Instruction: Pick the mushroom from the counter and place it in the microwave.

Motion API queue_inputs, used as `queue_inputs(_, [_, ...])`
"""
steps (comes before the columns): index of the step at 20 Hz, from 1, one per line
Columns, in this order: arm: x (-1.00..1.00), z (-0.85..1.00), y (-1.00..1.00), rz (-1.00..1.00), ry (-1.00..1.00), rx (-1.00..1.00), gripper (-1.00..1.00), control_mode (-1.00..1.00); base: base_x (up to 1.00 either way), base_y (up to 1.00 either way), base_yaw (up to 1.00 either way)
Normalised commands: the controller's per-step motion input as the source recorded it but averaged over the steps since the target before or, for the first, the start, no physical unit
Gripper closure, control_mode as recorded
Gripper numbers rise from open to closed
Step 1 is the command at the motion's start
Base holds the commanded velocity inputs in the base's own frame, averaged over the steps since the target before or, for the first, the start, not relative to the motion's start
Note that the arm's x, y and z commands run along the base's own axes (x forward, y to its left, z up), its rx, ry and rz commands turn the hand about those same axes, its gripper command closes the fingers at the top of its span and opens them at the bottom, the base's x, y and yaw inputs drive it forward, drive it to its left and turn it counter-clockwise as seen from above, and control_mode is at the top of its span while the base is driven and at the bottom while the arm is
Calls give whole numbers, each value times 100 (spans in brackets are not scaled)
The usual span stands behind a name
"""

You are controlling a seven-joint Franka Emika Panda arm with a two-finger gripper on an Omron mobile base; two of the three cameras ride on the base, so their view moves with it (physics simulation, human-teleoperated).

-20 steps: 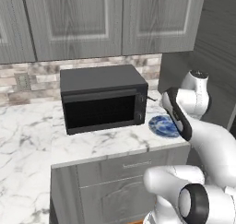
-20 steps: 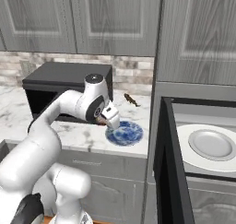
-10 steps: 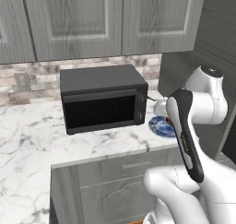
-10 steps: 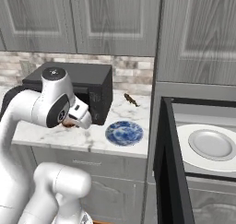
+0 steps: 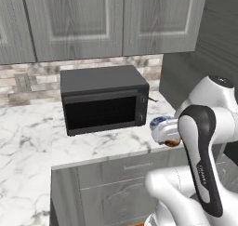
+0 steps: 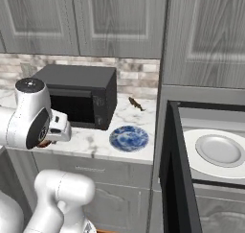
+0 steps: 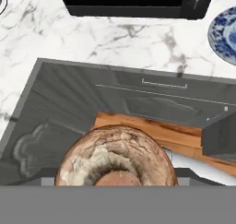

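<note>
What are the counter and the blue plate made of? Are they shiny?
The counter looks like white marble stone: grey veins run through it, and the finish seems smooth. The blue plate looks like glazed china with a blue-and-white painted pattern. Neither shows a clear gleam, so how shiny they are stays uncertain.

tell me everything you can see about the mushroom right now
The mushroom is a round brown-tan cap mottled with pale patches, a paler stem stub at its middle. In the hand view it sits large and close at the gripper, above the grey drawer fronts, off the marble counter. From the base views, a small brown bit peeks under the hand.
</note>
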Motion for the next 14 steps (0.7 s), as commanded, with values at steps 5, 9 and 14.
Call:
queue_inputs(5, [-8, 0, 0, 0, 0, 0, 100, -100, 0, 0, 0])
queue_inputs(9, [-22, 0, 0, 0, -1, 1, 100, 100, -75, -11, 0])
queue_inputs(14, [0, 0, 0, 0, 0, 0, 100, 100, -100, -23, -8])
